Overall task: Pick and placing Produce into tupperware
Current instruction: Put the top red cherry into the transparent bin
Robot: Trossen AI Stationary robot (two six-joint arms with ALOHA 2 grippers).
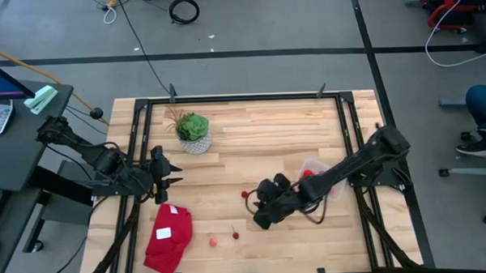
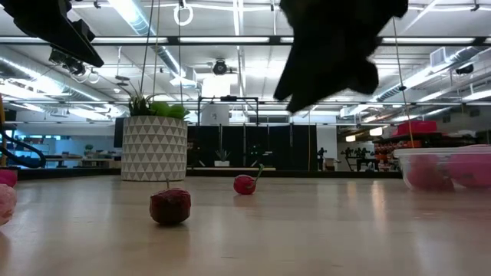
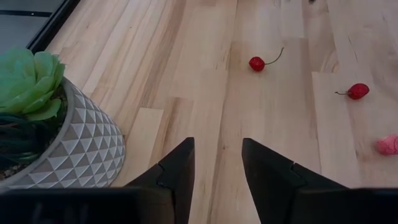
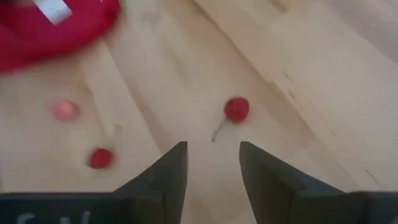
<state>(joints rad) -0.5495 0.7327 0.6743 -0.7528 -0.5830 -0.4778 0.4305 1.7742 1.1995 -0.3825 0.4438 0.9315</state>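
The produce shows as loose red cherries and a pink piece on the wood. One cherry lies just ahead of my right gripper, which hovers open above the table. A second cherry and the pink piece lie nearer the table's near edge. The clear tupperware sits behind the right gripper with red and pink pieces inside. My left gripper waits open at the table's left, beside the plant pot.
A green plant in a white patterned pot stands at the far left of the table. A red cloth with a white label lies near the near edge. Bare wood stretches between the pot and the tupperware.
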